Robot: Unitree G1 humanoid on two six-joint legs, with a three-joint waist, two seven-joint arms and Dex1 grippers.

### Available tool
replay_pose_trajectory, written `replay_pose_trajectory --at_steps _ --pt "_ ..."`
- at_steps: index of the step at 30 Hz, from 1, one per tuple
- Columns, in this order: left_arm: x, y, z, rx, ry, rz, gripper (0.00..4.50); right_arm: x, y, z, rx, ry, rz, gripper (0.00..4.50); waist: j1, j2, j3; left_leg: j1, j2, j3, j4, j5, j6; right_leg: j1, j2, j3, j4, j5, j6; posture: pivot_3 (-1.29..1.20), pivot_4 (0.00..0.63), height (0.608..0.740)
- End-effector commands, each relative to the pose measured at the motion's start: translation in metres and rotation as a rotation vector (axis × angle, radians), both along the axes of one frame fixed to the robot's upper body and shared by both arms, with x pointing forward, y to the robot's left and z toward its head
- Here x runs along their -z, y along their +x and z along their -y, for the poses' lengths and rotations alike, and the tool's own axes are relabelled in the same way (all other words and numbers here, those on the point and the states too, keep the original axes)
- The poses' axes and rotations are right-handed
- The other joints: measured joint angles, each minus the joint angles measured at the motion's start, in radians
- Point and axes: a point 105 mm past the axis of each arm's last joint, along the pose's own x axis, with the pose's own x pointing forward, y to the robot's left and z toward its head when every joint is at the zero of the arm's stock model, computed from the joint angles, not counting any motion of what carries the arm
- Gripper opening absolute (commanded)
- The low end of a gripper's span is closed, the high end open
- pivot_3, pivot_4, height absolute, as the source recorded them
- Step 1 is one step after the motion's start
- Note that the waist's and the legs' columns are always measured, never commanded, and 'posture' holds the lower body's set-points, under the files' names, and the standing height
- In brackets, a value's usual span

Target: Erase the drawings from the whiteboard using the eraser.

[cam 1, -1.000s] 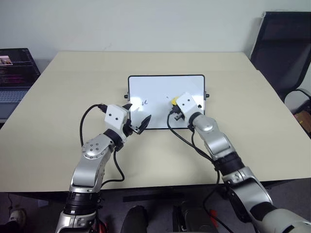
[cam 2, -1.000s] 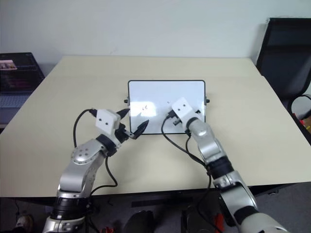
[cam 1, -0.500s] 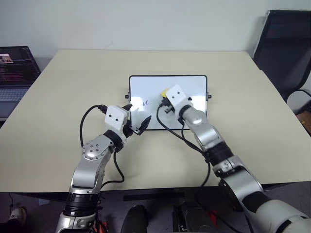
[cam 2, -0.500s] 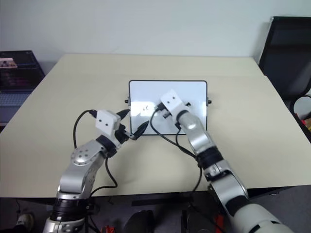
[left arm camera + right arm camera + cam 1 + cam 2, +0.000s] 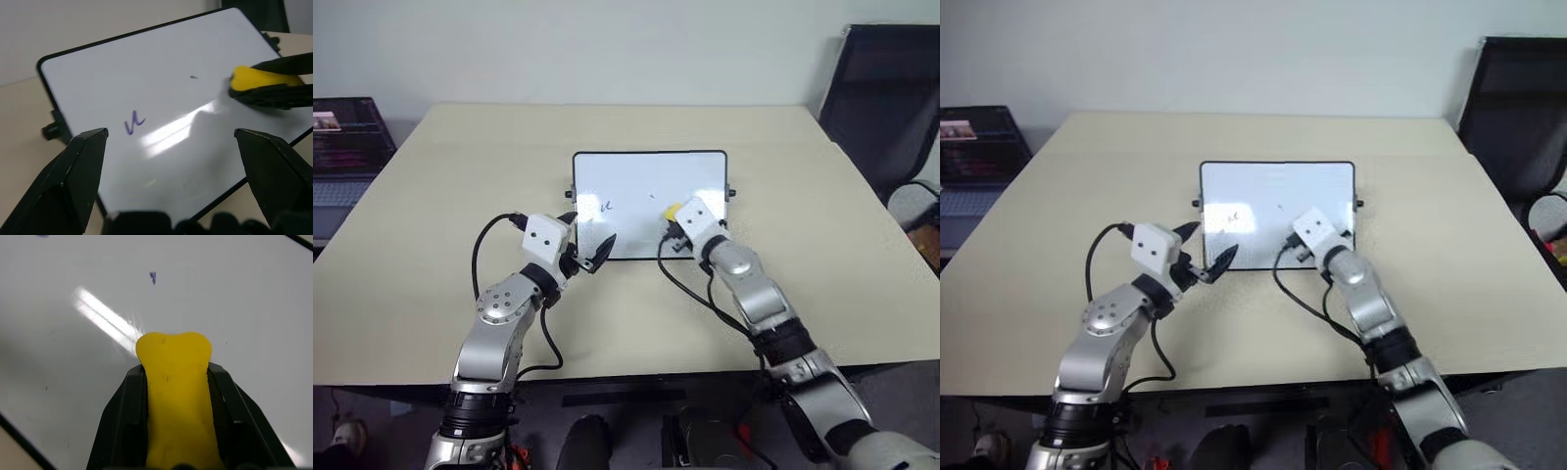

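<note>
Nearest, the left gripper [image 5: 591, 245] hovers with fingers spread at the near left edge of the whiteboard [image 5: 626, 171]. Beyond it, the right gripper [image 5: 177, 382] pinches the yellow eraser [image 5: 673, 210] over the board's right half, near remaining drawings [image 5: 134, 121].

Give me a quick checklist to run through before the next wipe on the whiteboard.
1. Eraser clamped in the right gripper: ok.
2. Eraser over the whiteboard, inside its frame: ok.
3. Eraser pressed flat on the surface: cannot tell.
4. Drawings gone: not ok; a squiggle and a small speck remain.
5. Left gripper open, at the board's near left corner, away from the eraser: ok.
6. Board steadied by the left gripper: no.
</note>
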Motion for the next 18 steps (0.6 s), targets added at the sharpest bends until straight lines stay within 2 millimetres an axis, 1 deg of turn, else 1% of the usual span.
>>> replay_pose_trajectory --at_steps 1,4,5,7,9,10,12,15,16,18 --pt "-0.014 -0.002 0.002 0.013 -0.003 0.053 4.5 -0.007 0.015 -0.017 0.007 0.004 0.0 1.2 -0.01 0.0 0.0 0.001 0.0 0.0 0.0 0.0 0.0 0.0 0.0 0.0 0.0 0.0 0.0 0.0 0.15 0.74" --pt "-0.014 -0.003 0.002 0.01 -0.001 0.053 4.5 -0.029 0.021 -0.05 -0.052 0.036 0.043 1.2 -0.016 0.0 0.001 0.001 0.0 0.0 0.0 0.0 0.001 -0.001 0.002 0.0 0.002 0.001 -0.001 0.0 0.15 0.74" --pt "-0.014 -0.003 0.002 0.009 -0.001 0.053 4.5 -0.034 0.022 -0.057 -0.066 0.043 0.052 1.2 -0.016 0.0 0.001 0.001 0.0 0.0 0.0 0.0 0.001 -0.001 0.003 0.0 0.002 0.002 0.0 0.0 0.15 0.74" --pt "-0.014 -0.004 0.001 0.006 -0.001 0.055 4.5 -0.038 0.023 -0.064 -0.081 0.05 0.061 1.2 -0.013 0.0 0.001 -0.001 0.0 0.0 -0.001 0.0 0.001 -0.002 0.004 -0.001 0.002 0.001 0.001 0.0 0.15 0.74" --pt "-0.014 -0.004 0.0 0.003 0.0 0.056 4.5 -0.035 0.023 -0.063 -0.081 0.05 0.059 1.2 -0.01 0.0 0.001 -0.005 0.001 -0.001 -0.002 0.0 0.0 -0.005 0.004 -0.001 0.002 0.0 0.001 0.0 0.15 0.74" --pt "-0.014 -0.005 0.0 0.001 0.001 0.056 4.5 -0.031 0.023 -0.06 -0.077 0.046 0.054 1.2 -0.008 0.0 0.001 -0.007 0.001 -0.001 -0.003 -0.001 -0.001 -0.006 0.004 -0.001 0.001 0.0 0.001 0.0 0.15 0.74" --pt "-0.014 -0.006 -0.001 -0.002 0.001 0.056 4.5 -0.017 0.022 -0.045 -0.055 0.03 0.03 1.2 -0.006 0.0 0.001 -0.008 0.001 -0.003 -0.003 -0.003 -0.004 -0.006 0.003 -0.001 0.001 -0.001 0.0 0.0 0.15 0.74" --pt "-0.014 -0.006 -0.001 -0.007 0.0 0.054 4.5 0.009 0.016 -0.011 -0.002 -0.009 -0.015 1.2 0.011 0.0 0.0 -0.009 0.0 -0.003 -0.003 -0.004 -0.006 -0.005 0.002 -0.002 -0.001 -0.001 0.001 0.0 0.15 0.74" --pt "-0.014 -0.007 -0.001 -0.007 0.0 0.054 4.5 0.016 0.012 0.001 0.015 -0.022 -0.027 1.2 0.017 0.0 0.0 -0.009 -0.001 -0.003 -0.003 -0.004 -0.007 -0.005 0.001 -0.002 -0.001 -0.003 0.004 0.0 0.15 0.74" --pt "-0.014 -0.006 -0.001 -0.006 -0.001 0.053 4.5 0.028 0.005 0.025 0.054 -0.049 -0.049 1.2 0.028 0.0 0.0 -0.008 -0.001 -0.003 -0.002 -0.004 -0.007 -0.002 0.0 -0.002 -0.003 -0.004 0.006 0.0 0.15 0.74"
